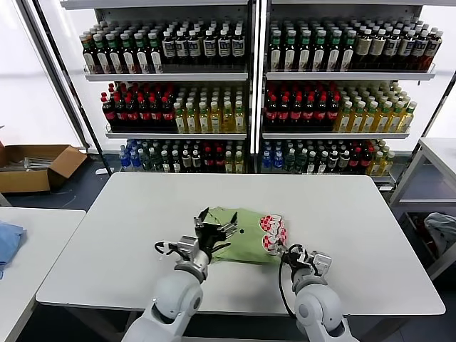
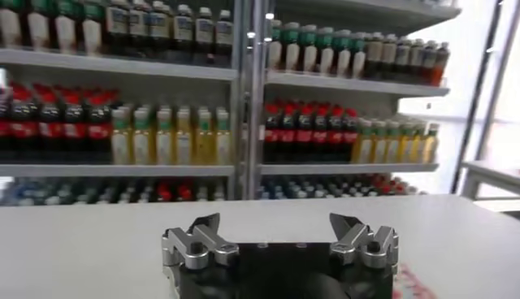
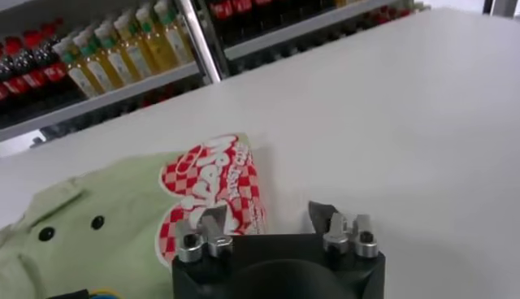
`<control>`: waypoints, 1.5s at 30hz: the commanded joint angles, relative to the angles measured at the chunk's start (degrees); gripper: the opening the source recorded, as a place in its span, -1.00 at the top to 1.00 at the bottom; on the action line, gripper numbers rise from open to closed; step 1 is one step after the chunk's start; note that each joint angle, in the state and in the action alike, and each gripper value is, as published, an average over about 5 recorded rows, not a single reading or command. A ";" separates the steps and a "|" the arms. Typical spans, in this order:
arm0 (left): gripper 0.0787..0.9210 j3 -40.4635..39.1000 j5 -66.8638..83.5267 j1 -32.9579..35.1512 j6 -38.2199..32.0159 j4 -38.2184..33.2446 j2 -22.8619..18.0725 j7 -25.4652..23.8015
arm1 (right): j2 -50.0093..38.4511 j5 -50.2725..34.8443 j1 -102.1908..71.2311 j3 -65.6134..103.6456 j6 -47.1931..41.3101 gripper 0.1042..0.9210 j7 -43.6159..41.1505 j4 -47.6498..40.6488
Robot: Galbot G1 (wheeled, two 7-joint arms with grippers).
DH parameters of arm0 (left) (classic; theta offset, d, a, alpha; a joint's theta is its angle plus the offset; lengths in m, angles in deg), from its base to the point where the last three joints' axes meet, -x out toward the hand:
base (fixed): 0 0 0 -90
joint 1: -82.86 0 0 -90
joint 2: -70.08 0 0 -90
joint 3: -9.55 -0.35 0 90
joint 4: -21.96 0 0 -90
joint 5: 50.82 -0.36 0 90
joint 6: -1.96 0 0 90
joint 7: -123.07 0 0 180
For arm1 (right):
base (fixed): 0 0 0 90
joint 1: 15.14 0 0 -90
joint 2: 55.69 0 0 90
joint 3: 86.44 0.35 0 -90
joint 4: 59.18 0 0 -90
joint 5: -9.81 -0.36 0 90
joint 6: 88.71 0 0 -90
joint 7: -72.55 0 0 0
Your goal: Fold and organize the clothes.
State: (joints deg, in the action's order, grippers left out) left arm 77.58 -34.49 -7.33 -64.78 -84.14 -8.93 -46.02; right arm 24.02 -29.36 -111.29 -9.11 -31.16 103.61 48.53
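Shirt (image 1: 249, 234) first: it lies near the front middle of the white table (image 1: 356, 214), folded into a compact, roughly square bundle, so I judge the folding itself largely done and what is left to be tidying or placing it. It is soft light green cloth, a little puffed and creased, not pressed flat. The red, pink and white checked print (image 1: 273, 231) shows on the end nearer my right arm, and from my right wrist I see two small dark buttons (image 3: 97, 221) on the green part, with what looks like the collar edge beyond them.

Just at the bundle's other edge, my left gripper (image 1: 214, 234) sits with its jaws spread wide and nothing between them; from that wrist I see bare table, the bottle shelves (image 2: 244, 122) ahead and a bit of the print beside the gripper, so it holds no cloth. I read this as a hand free of the fold.

Beside the printed end, my right gripper (image 1: 286, 251) stands at the near edge of the bundle, jaws apart and empty, fingertips (image 3: 213, 218) close to the print but not clamped on it. Placed so, one hand at each end, I could square or lift the bundle.
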 commanded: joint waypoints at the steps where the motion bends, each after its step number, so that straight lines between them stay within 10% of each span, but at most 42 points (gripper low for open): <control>1: -0.77 5.53 -1.65 2.53 0.15 -1.15 4.21 0.77 | 0.32 -3.03 2.90 -1.62 -0.71 -0.17 0.60 -4.87; 21: -0.77 8.31 -0.17 5.10 0.26 -4.17 3.82 1.84 | -11.15 3.82 2.13 0.40 -0.77 1.00 -6.33 2.51; 34: -0.77 7.45 -0.92 7.37 0.57 -6.11 1.50 2.03 | -18.45 17.37 1.69 2.94 -0.66 0.97 -12.15 -4.77; 45: -0.77 6.97 -2.12 9.77 0.62 -6.72 -0.08 1.98 | -8.75 23.24 -4.12 -2.29 -0.27 0.19 -11.71 13.80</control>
State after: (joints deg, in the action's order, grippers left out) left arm 84.72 -36.07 1.00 -64.23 -90.14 -8.21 -44.01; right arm 10.94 -12.87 -112.10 -6.78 -31.07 92.87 52.45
